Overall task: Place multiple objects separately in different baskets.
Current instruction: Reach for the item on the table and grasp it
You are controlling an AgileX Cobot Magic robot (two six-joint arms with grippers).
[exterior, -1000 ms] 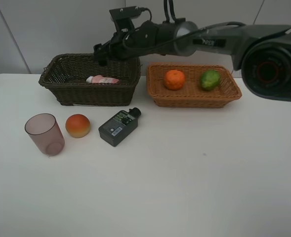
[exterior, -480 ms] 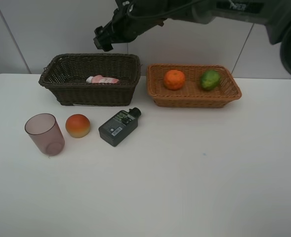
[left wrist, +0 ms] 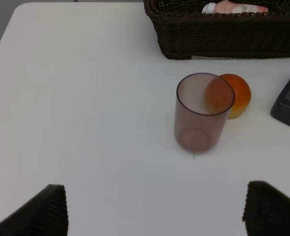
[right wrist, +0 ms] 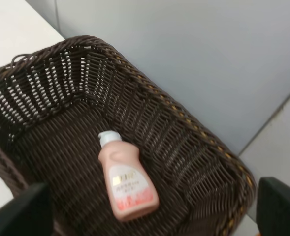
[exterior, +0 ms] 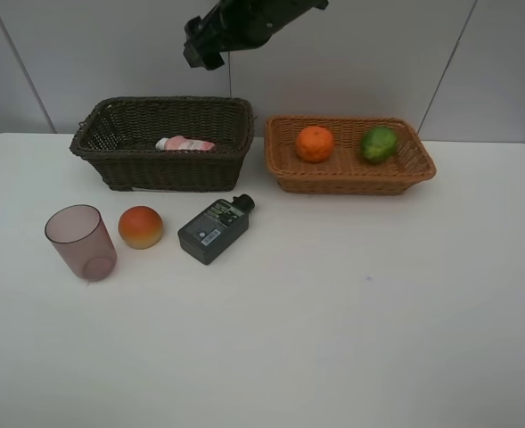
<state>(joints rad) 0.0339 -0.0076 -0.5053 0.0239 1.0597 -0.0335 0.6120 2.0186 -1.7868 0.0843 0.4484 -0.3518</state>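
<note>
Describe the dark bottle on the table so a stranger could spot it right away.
Find the dark brown basket at the back left of the white table. In front of it three things sit in a row; the dark bottle is the rightmost. Unlike the round fruit and the mauve cup, it is flat, dark grey, labelled, lying down.

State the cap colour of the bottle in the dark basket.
White cap; pink bottle; right wrist view shows it best.
</note>
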